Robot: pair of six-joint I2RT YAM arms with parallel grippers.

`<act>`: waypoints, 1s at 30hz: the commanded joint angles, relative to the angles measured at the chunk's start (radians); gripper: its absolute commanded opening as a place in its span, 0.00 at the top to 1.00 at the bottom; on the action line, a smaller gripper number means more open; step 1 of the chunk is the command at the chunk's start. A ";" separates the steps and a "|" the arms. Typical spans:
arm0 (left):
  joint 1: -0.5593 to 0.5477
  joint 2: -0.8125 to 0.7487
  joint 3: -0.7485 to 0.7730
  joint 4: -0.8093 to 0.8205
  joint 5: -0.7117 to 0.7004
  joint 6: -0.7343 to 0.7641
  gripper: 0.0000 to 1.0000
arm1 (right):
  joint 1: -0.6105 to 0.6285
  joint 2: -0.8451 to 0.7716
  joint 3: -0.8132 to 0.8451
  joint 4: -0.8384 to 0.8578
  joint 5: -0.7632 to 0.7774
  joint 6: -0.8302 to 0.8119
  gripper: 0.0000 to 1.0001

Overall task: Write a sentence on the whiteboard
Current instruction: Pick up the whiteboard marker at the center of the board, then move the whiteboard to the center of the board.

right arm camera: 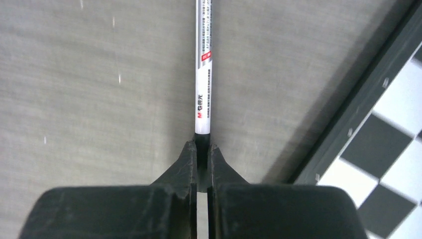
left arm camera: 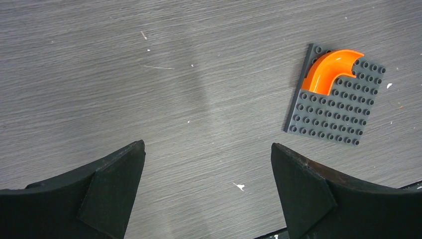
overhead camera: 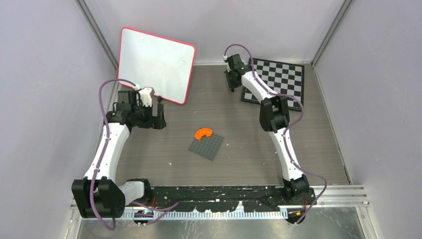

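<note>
I'm pinching the slick marker's (right arm camera: 203,74) tail with the right end effector (right arm camera: 201,149), left end effector (left arm camera: 208,149) gaping empty; whiteboard (overhead camera: 155,62) is looking light, tippy.

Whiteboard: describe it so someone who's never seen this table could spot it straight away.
Start at the far left corner of the grey table. The whiteboard stands on edge there, a large rounded rectangle. Unlike the checkered chessboard lying flat at far right, it is plain white with a thin red-pink rim.

Orange curve (overhead camera: 202,133) on studded plate (overhead camera: 206,148); chessboard (overhead camera: 278,79)
</note>
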 commanded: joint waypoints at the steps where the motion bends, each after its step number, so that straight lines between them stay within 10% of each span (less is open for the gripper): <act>1: 0.002 -0.016 0.014 0.041 -0.022 0.021 0.00 | 0.006 -0.241 -0.131 -0.088 -0.046 0.016 1.00; 9: 0.002 0.126 0.012 0.230 -0.131 0.071 0.00 | 0.004 -0.680 -0.525 -0.147 -0.220 0.003 1.00; 17: 0.031 0.371 0.109 0.401 -0.045 0.127 0.24 | -0.036 -1.080 -0.825 -0.277 -0.268 -0.020 1.00; 30: 0.058 0.655 0.211 0.612 0.093 0.297 0.43 | -0.339 -1.463 -1.058 -0.412 -0.327 -0.074 1.00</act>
